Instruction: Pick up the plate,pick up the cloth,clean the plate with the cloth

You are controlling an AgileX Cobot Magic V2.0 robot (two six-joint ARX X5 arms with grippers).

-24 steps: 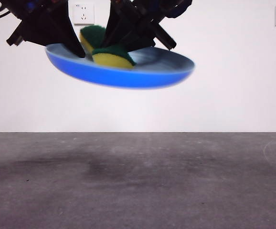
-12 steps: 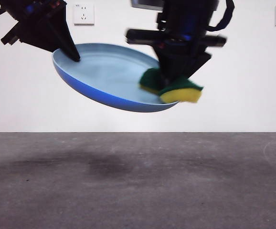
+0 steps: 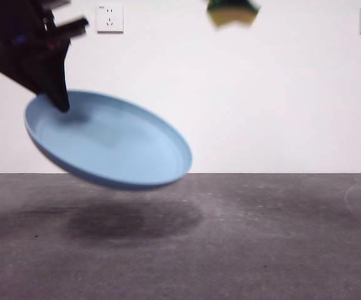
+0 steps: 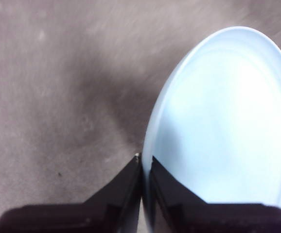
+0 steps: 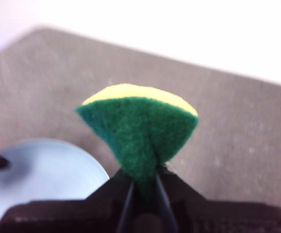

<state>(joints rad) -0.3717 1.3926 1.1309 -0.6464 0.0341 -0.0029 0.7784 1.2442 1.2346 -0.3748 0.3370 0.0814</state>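
My left gripper [image 3: 59,100] is shut on the rim of the light-blue plate [image 3: 108,140] and holds it tilted above the table at the left of the front view. In the left wrist view the jaws [image 4: 144,162] pinch the plate's edge [image 4: 223,126]. My right gripper [image 5: 145,182] is shut on the cloth, a yellow sponge with a green scouring layer [image 5: 138,128], squeezed between the jaws. In the front view only the sponge's lower part [image 3: 232,14] shows at the top edge, well above and to the right of the plate. The plate also shows in the right wrist view [image 5: 43,170].
The grey table [image 3: 230,237] lies below, with the plate's shadow [image 3: 130,219] under it. A white wall with two sockets [image 3: 109,17] stands behind.
The sponge has lifted off the plate and risen to the top edge. The plate has moved down and to the left, tilting its inside more toward the front camera.
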